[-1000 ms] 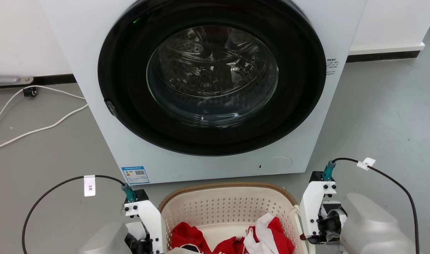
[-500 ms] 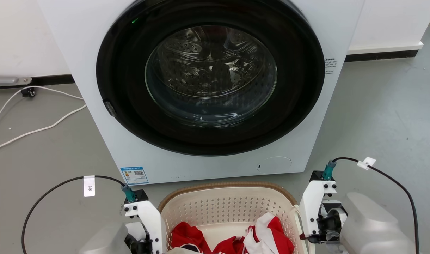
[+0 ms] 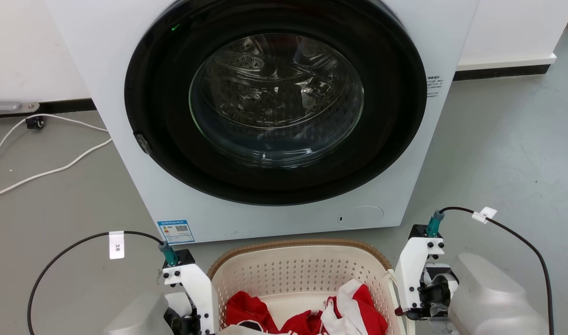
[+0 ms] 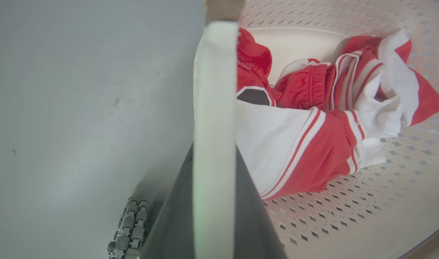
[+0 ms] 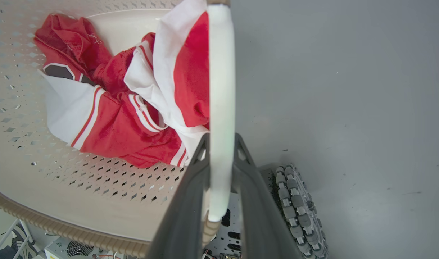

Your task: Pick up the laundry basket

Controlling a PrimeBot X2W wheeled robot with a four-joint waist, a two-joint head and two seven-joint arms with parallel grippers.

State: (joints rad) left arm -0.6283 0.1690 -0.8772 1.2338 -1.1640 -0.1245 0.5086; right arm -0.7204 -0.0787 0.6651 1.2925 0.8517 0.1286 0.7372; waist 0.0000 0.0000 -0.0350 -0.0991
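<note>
Slight drift across the head view: the washer slides a touch left in frame, its green light more than the sticker low down, and the white cable on the floor goes with it. That's the camera shifting, not the machine. The laundry basket edges left by a hair too, and whether it has left the floor I can't tell from here.
</note>
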